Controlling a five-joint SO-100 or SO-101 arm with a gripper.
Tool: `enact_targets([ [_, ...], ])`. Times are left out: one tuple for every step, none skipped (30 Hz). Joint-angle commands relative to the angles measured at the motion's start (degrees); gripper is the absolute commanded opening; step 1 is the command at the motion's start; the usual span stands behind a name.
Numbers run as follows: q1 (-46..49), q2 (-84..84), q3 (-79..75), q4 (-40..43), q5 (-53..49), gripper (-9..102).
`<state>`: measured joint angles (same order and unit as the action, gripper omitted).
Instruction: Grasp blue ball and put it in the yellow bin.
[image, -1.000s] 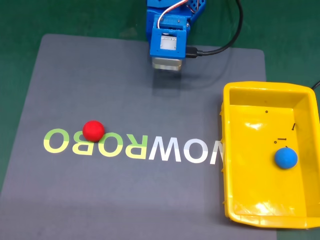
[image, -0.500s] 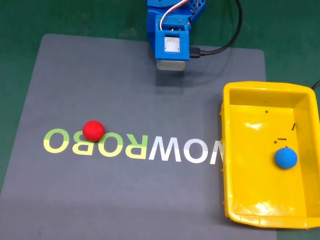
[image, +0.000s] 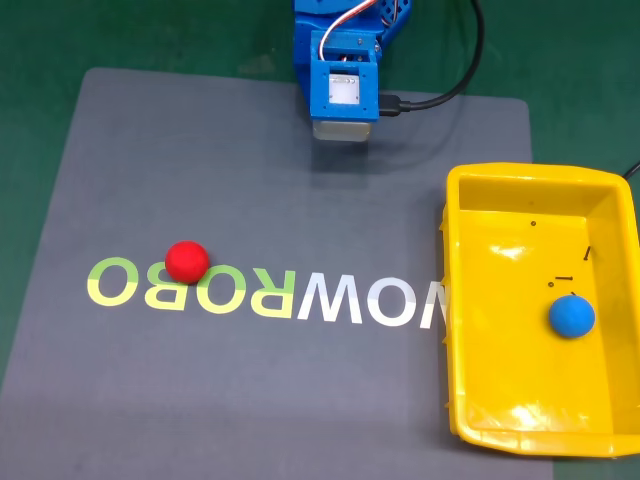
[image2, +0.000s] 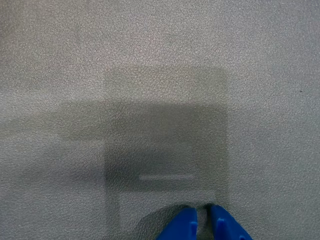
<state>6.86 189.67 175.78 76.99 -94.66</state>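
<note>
fixed view first: grey mat (image: 250, 400) covers most of a green table (image: 40, 40), with large printed letters (image: 270, 292) running across it, mirrored from this side. blue ball (image: 571, 317) sits inside the yellow bin (image: 452, 300), on the bin's floor toward its right wall, near a few small dark screws (image: 562, 279). the bin rests at the right edge of the mat, partly over the end of the lettering. red ball (image: 186, 261) lies on the mat at the left, touching the top of the yellow-green letters, well apart from the bin. blue robot arm (image: 345, 50) is folded at the top centre, its wrist block pointing down at the mat's far edge, with a black cable (image: 450, 95) plugged in at its right side and looping up. the arm is well apart from both balls and from the bin.

wrist view: gripper (image2: 202, 225) enters from the bottom edge as two blue fingertips (image2: 182, 227) with only a thin slit between them, so the jaws are nearly closed and hold nothing. below them is bare, pebbled grey mat with a soft square shadow (image2: 165, 150) cast on it.
</note>
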Motion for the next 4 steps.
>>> enact_targets([
  [0.7, 0.79, 1.85, -0.09, 0.0, 1],
  [0.7, 0.79, 1.85, -0.09, 0.0, 1],
  [0.7, 0.79, 1.85, -0.09, 0.0, 1],
  [0.7, 0.79, 1.85, -0.09, 0.0, 1],
])
